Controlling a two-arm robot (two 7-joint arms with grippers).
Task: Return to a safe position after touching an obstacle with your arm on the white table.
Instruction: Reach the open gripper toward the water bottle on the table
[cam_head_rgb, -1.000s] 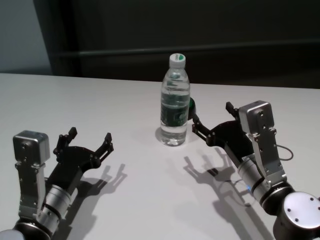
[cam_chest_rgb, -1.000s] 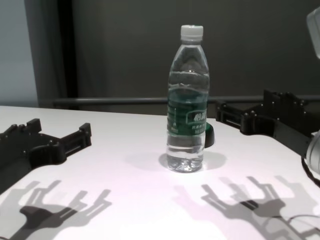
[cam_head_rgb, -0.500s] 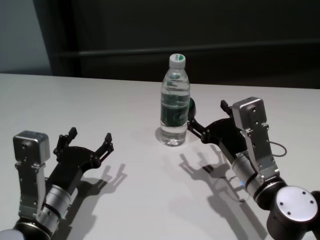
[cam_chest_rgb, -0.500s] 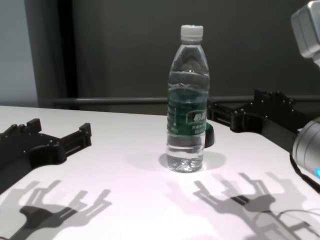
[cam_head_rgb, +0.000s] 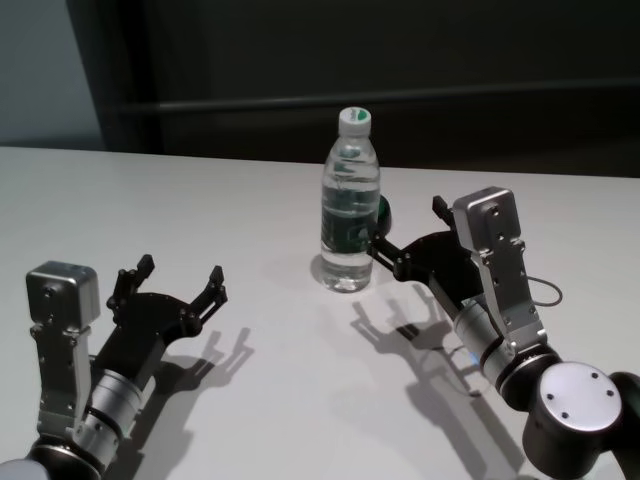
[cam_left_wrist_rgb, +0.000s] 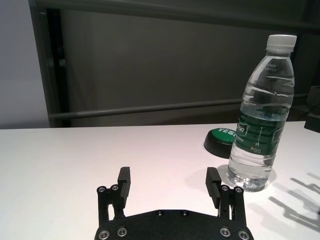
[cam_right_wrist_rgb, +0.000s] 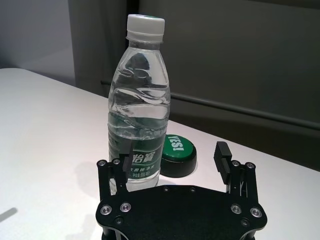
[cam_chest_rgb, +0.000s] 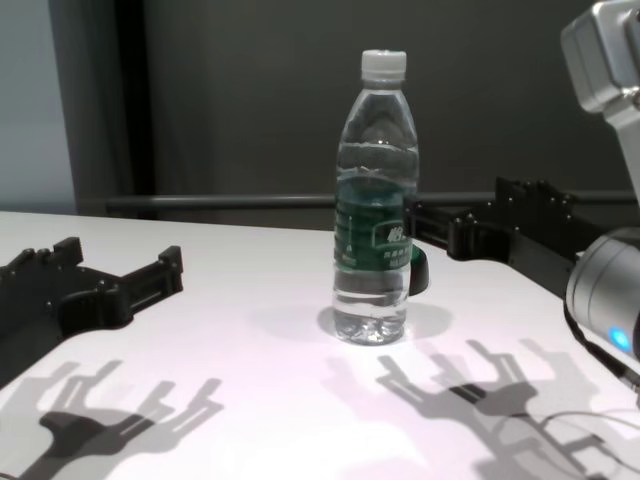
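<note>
The obstacle, a clear water bottle (cam_head_rgb: 350, 210) with a white cap and green label, stands upright mid-way across the white table (cam_head_rgb: 200, 200). It also shows in the chest view (cam_chest_rgb: 375, 230) and both wrist views (cam_left_wrist_rgb: 260, 135) (cam_right_wrist_rgb: 139, 125). My right gripper (cam_head_rgb: 406, 228) (cam_right_wrist_rgb: 173, 150) (cam_chest_rgb: 455, 215) is open just right of the bottle. One fingertip (cam_head_rgb: 375, 246) lies against or right beside the label; I cannot tell whether it touches. My left gripper (cam_head_rgb: 180, 270) (cam_left_wrist_rgb: 168, 176) is open and rests low at the near left, well away from the bottle.
A low green-and-black round button (cam_head_rgb: 383, 212) (cam_right_wrist_rgb: 175, 155) (cam_left_wrist_rgb: 222, 141) sits on the table just behind and to the right of the bottle, near the right gripper's fingers. A dark wall with a rail runs behind the table's far edge.
The right arm has swung leftward, bringing its open gripper up to the bottle's right side. The bottle stays upright in place. The left arm has not moved.
</note>
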